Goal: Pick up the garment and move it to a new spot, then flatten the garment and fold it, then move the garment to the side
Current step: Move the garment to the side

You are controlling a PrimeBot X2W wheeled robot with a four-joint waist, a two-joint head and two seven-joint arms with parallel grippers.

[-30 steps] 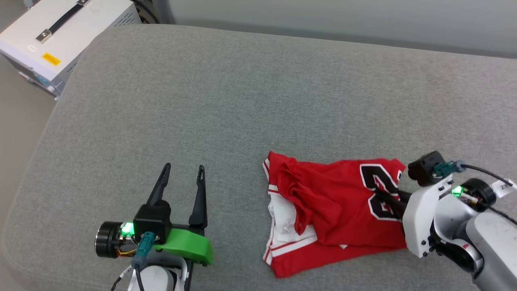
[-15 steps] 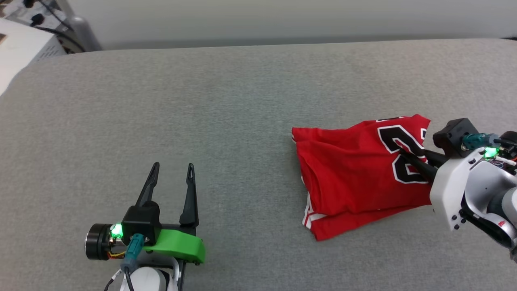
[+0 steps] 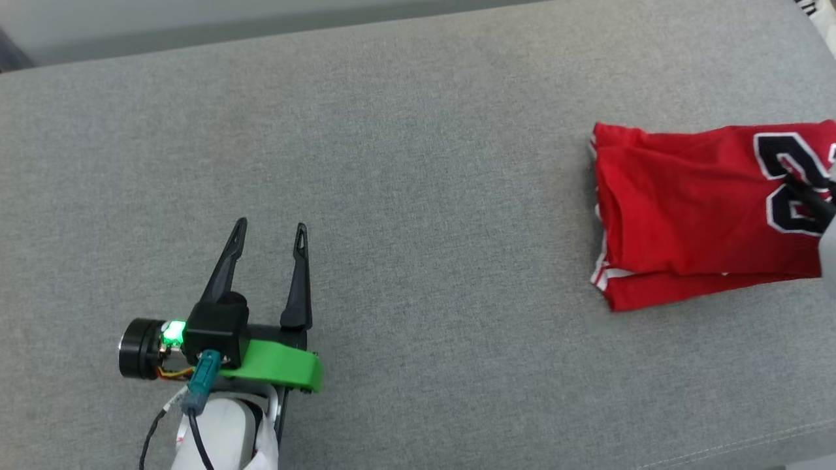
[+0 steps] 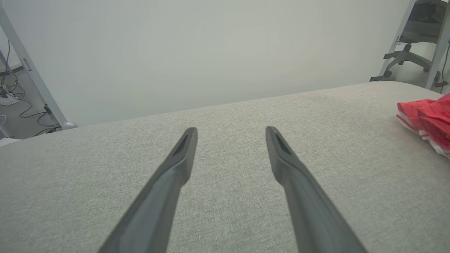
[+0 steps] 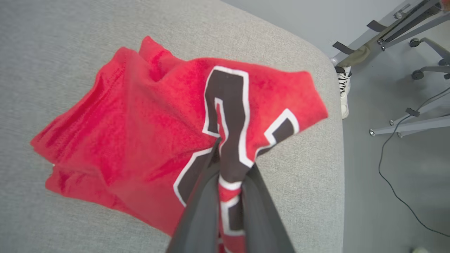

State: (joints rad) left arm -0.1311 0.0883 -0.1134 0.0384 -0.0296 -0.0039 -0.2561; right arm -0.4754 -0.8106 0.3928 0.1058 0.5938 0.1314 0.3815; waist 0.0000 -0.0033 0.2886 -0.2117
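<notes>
Grey upholstered surface (image 3: 405, 163), broad, rounded at its edges.

The garment (image 3: 692, 209) sits far right in the head view, bunched into a rough rectangle with red layers stacked and a striped trim edge showing at its left end. In the right wrist view the garment (image 5: 140, 116) lies close to the surface's rounded end, the black, white-outlined numeral facing up.

Right hand (image 5: 233, 156): closed tight on the garment, a fold of the numeral cloth pinched between its two dark fingers. In the head view the right hand (image 3: 800, 190) enters at the frame's right edge, over the numeral.

Left hand (image 3: 271, 225): fingers spread wide, holding nothing, lower left above bare fabric and well apart from the garment. In its own view, the left hand (image 4: 231, 130) points toward a pale wall, with the garment (image 4: 425, 116) at the far right.

Beyond the surface's end: a white shoe (image 5: 344, 91) on the floor.
</notes>
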